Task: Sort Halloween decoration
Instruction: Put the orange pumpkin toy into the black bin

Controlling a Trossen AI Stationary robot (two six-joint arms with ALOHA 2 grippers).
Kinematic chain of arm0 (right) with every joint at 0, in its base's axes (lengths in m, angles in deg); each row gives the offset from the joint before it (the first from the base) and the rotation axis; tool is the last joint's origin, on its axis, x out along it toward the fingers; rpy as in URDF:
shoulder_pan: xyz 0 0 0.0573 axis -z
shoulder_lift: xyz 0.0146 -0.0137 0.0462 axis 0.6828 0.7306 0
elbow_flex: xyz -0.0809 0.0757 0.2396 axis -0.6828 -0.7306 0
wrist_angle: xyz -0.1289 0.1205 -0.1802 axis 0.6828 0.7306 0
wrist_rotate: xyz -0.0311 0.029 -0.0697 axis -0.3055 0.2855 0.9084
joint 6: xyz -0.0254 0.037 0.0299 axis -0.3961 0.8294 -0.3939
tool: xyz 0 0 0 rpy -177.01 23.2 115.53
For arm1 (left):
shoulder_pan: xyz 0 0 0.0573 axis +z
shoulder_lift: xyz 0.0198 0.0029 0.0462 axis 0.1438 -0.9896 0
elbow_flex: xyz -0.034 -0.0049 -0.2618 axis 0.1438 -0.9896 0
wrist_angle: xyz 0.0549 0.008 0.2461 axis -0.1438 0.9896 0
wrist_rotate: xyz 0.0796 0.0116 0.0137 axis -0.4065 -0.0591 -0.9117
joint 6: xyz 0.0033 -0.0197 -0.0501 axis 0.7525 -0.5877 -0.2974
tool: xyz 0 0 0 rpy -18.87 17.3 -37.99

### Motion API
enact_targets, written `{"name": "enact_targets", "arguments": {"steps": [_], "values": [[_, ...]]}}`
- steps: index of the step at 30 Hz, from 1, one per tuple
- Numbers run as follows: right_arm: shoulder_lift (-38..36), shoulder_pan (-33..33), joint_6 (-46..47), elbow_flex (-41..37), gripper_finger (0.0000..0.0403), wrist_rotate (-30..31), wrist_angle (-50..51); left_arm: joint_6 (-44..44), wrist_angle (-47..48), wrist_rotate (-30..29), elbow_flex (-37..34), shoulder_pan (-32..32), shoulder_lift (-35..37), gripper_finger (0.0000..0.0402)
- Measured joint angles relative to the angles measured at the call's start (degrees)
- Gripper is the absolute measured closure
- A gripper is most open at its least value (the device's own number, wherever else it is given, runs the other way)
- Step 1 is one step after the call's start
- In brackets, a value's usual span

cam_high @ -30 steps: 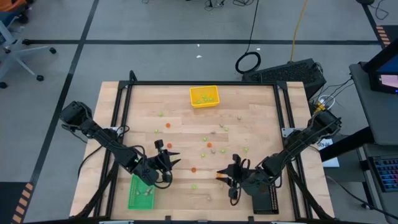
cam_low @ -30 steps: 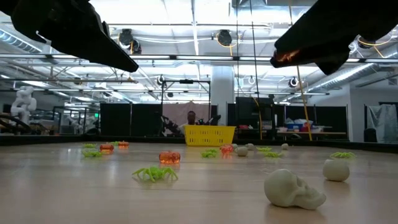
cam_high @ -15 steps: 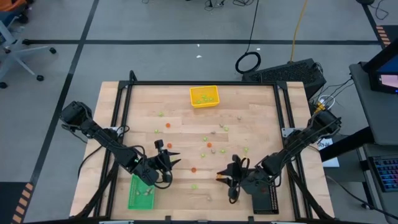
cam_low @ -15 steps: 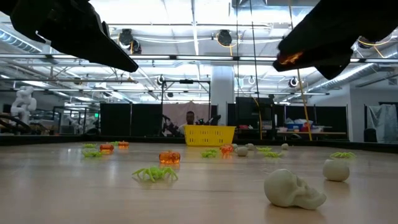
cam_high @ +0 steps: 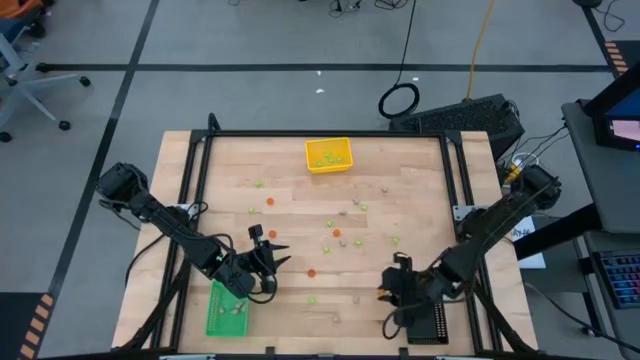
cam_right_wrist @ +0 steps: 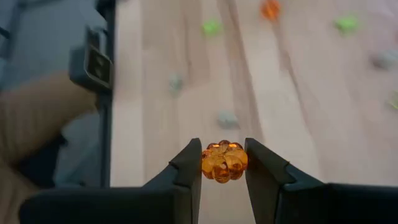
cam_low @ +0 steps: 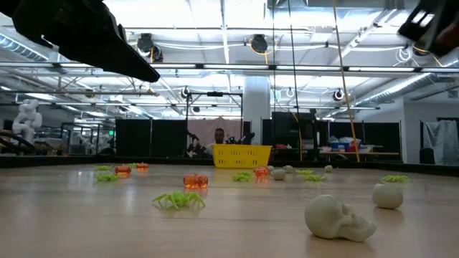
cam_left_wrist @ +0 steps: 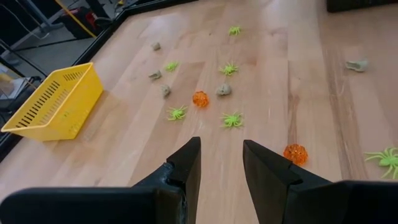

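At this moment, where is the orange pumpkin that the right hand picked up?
The orange pumpkin sits clamped between the fingers of the right hand, which in the high view is at the table's near right, beside the black tray.

The pale wooden bench (cam_high: 420,200), striped by its long planks, was framed in black rails. A bright yellow slotted plastic basket (cam_high: 328,155) showed specks of light green inside. A flat green plastic tray (cam_high: 226,311) and a black perforated tray (cam_high: 435,323) lay at the near edge. Scattered pieces were orange ribbed pumpkins (cam_left_wrist: 200,99), light green spiders (cam_left_wrist: 232,119) and pale beige-grey skulls (cam_low: 337,217). One translucent orange pumpkin (cam_right_wrist: 224,161) sat between dark jaws.
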Motion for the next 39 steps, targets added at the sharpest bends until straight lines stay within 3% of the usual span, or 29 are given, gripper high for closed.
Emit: {"name": "enact_targets", "arguments": {"steps": [7,16,39], "values": [[-0.1,-5.3,6.2,11.2,0.033,-2.7,22.4,0.1,-4.0,0.0,0.0,0.0,0.0,0.0284],[0.6,-9.8,14.6,13.2,0.033,-9.0,33.3,0.1,-5.7,0.0,0.0,0.0,0.0,0.0284],[14.3,-10.5,14.0,13.2,0.033,-13.5,32.1,0.5,-5.0,0.0,0.0,0.0,0.0,0.0284]]}}
